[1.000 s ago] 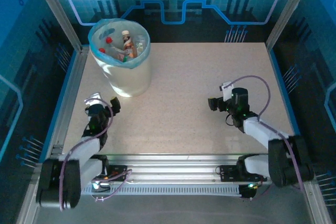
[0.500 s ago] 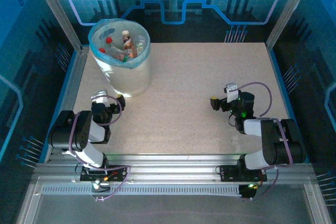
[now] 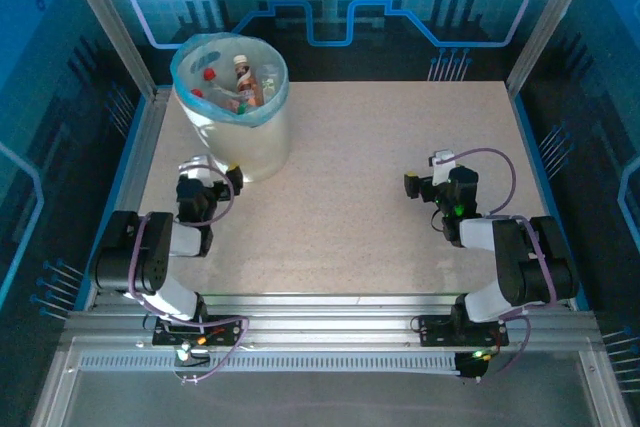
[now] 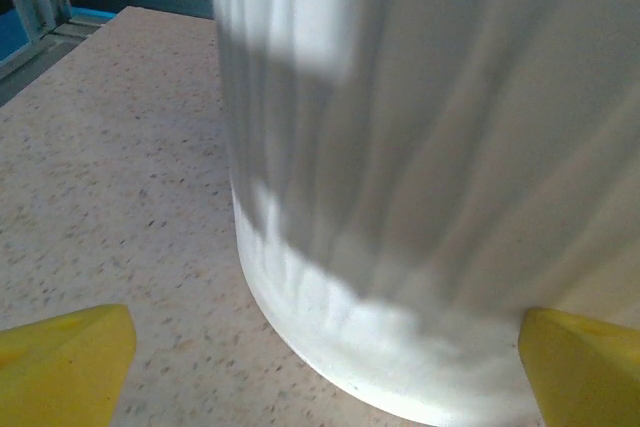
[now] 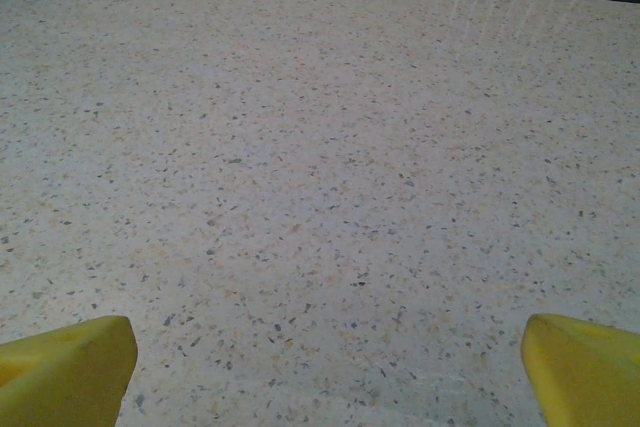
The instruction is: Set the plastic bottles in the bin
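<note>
The bin (image 3: 240, 142), a tall white bucket with a light-blue bag liner, stands at the table's far left. Several plastic bottles (image 3: 240, 83) lie inside it, with red caps and an orange body showing. My left gripper (image 3: 211, 175) sits low just in front of the bin's base, open and empty. In the left wrist view the bin's wall (image 4: 420, 177) looms close between the yellow fingertips (image 4: 62, 362). My right gripper (image 3: 425, 173) rests open at the right, holding nothing. In the right wrist view its gripper (image 5: 325, 372) faces bare speckled tabletop.
The speckled beige table (image 3: 380, 137) stretches between the two arms. Aluminium frame posts (image 3: 110, 27) rise at the far corners, and metal rails (image 3: 320, 317) run along the near edge by the arm bases.
Both arms have moved slightly forward from their bases. The left gripper has shifted up toward the bin's base. The right gripper has moved slightly forward and opened a touch wider.
</note>
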Robot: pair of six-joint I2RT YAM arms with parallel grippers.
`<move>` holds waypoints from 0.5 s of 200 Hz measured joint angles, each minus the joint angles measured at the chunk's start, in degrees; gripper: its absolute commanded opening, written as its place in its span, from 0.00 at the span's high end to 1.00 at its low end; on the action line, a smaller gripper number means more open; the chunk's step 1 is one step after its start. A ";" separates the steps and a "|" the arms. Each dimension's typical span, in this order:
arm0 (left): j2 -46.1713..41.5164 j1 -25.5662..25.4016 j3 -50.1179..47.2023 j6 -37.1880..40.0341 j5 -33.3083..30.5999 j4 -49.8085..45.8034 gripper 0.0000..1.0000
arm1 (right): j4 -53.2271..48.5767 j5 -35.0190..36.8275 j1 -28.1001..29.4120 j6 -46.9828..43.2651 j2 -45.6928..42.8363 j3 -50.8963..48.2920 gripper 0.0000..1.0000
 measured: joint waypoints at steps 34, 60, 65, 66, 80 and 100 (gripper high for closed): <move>-0.24 -1.14 1.07 1.36 -0.87 -2.82 0.01 | 0.00 0.24 0.00 0.00 0.00 0.00 0.00; -0.24 -1.14 1.07 1.73 -0.87 -4.74 0.01 | 0.00 0.28 0.00 0.00 0.00 0.00 0.00; -0.24 -1.14 1.07 1.75 -0.87 -4.94 0.01 | 0.00 0.28 0.00 0.00 0.00 0.00 0.00; -0.24 -1.14 1.07 1.75 -0.87 -5.01 0.01 | 0.00 0.28 0.00 0.00 0.00 0.00 0.00; -0.24 -1.14 1.07 1.86 -0.87 -5.25 0.01 | 0.00 0.28 0.00 0.00 0.00 0.00 0.00; -0.24 -1.14 1.07 1.88 -0.85 -5.57 0.01 | 0.00 0.28 0.00 0.00 0.00 0.00 0.00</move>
